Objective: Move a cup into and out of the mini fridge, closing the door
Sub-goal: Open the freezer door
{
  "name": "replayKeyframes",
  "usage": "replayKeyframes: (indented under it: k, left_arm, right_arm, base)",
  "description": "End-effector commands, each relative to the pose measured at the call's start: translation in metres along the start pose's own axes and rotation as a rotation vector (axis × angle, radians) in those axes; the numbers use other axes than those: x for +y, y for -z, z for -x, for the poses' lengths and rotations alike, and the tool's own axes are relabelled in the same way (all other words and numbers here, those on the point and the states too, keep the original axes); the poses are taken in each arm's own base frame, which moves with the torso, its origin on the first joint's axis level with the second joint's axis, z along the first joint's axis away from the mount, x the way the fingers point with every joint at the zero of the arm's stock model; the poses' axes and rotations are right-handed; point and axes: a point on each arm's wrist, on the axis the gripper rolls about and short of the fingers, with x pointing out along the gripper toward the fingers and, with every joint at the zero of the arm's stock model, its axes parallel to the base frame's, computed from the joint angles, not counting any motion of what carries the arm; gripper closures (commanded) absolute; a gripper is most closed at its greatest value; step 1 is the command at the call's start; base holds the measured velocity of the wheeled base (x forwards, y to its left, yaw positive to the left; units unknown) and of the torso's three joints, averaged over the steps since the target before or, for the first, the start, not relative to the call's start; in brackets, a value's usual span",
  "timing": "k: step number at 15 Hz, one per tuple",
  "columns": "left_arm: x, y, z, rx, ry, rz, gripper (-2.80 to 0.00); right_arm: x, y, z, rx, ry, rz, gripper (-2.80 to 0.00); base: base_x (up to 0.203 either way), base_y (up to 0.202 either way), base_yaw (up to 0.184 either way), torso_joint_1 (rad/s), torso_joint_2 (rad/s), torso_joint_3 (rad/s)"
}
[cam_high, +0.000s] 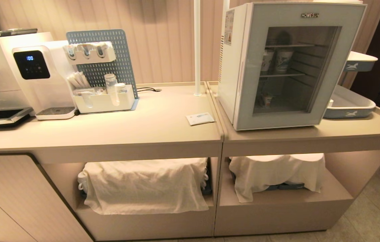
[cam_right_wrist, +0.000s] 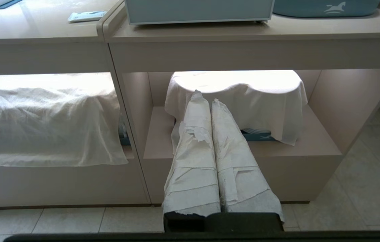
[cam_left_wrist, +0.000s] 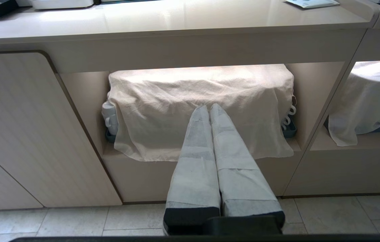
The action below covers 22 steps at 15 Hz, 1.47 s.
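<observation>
Two pincers (cam_left_wrist: 209, 111) (cam_right_wrist: 206, 101) I see pressed together, empty, low before the table (cam_high: 163, 124). Small white cup (cam_high: 267, 99), orange-marked, sits on the mini fridge (cam_high: 287, 64) floor behind its shut glass door (cam_high: 294, 67).

Left claw (cam_left_wrist: 209, 109), right claw (cam_right_wrist: 206, 97) closed.

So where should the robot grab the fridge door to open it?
Probably the long recessed handle on the left edge of the door, hooking in from the front; the door is shut on the mini fridge, and its glass front gives no grip.
</observation>
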Motion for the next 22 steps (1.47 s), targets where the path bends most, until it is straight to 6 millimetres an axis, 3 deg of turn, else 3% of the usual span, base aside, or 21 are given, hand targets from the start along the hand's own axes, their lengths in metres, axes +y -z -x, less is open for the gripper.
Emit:
replayKeyframes:
  k: [1,22]
  left_arm:
    - [0.0000,0.0000,0.0000,0.000,0.000,0.000,0.00]
    - [0.0000,0.0000,0.0000,0.000,0.000,0.000,0.00]
  right_arm:
    - [0.0001,0.0029,-0.0008,0.011,0.000,-0.005,0.00]
    - [0.0000,0.0025,-0.0008,0.009,0.002,-0.016,0.00]
  base:
    - [0.000,0.000,0.000,0.000,0.00,0.000]
    - [0.000,0.000,0.000,0.000,0.00,0.000]
